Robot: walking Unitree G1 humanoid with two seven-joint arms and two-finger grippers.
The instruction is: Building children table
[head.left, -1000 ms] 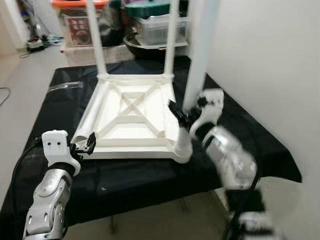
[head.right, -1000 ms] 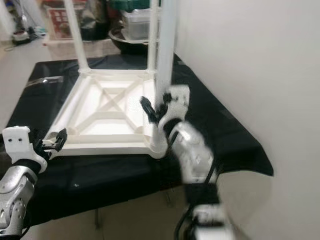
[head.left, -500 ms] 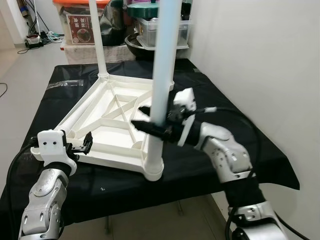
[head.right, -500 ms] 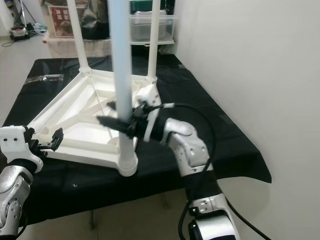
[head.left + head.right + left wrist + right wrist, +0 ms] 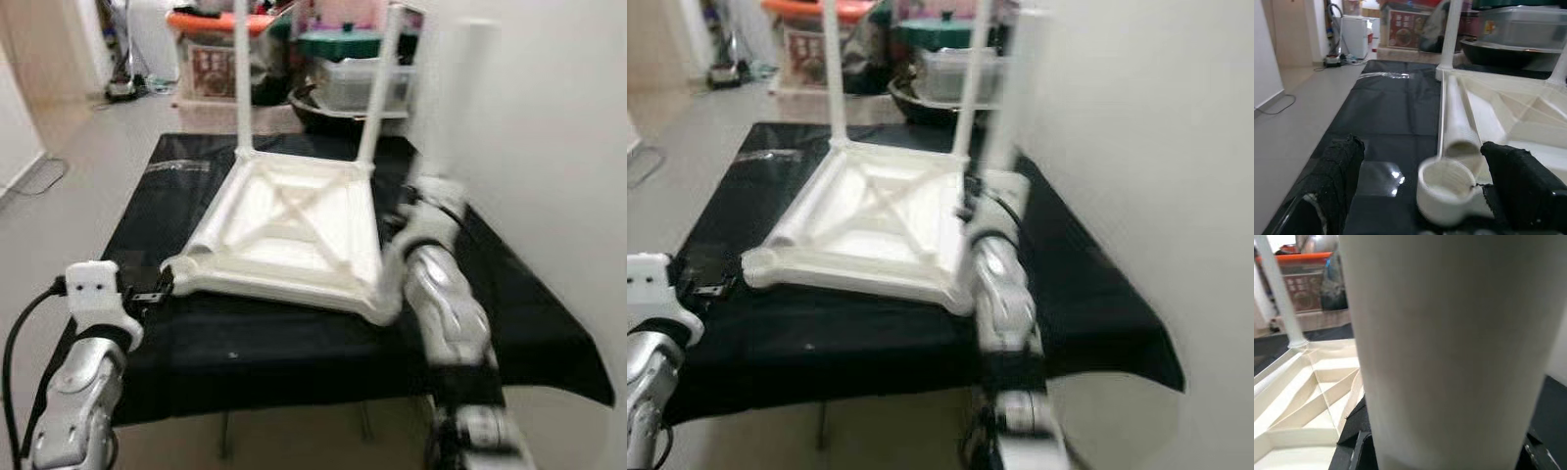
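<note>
A white children table [image 5: 294,220] lies upside down on a black-covered table [image 5: 294,343]. Two white legs [image 5: 242,78] [image 5: 382,78] stand upright in its far corners. A third leg [image 5: 460,108], blurred, rises at the near right corner, and my right gripper [image 5: 407,211] is shut on it low down; its black fingers [image 5: 1352,440] sit on either side of the leg [image 5: 1440,342]. My left gripper [image 5: 157,291] is at the near left corner, open, its fingers [image 5: 1342,171] just short of the empty round socket [image 5: 1444,188].
A white wall [image 5: 549,147] runs close along the right. Behind the table stand an orange-lidded box [image 5: 211,49] and a green-lidded clear container [image 5: 358,59]. A clear plastic wrapper [image 5: 181,166] lies on the cloth at the far left. Open floor [image 5: 78,127] lies to the left.
The whole view has shifted and blurred. My right arm, stretched leftward half a second ago, is drawn back at the near right corner, still on the leg. The tabletop sits squarer to me.
</note>
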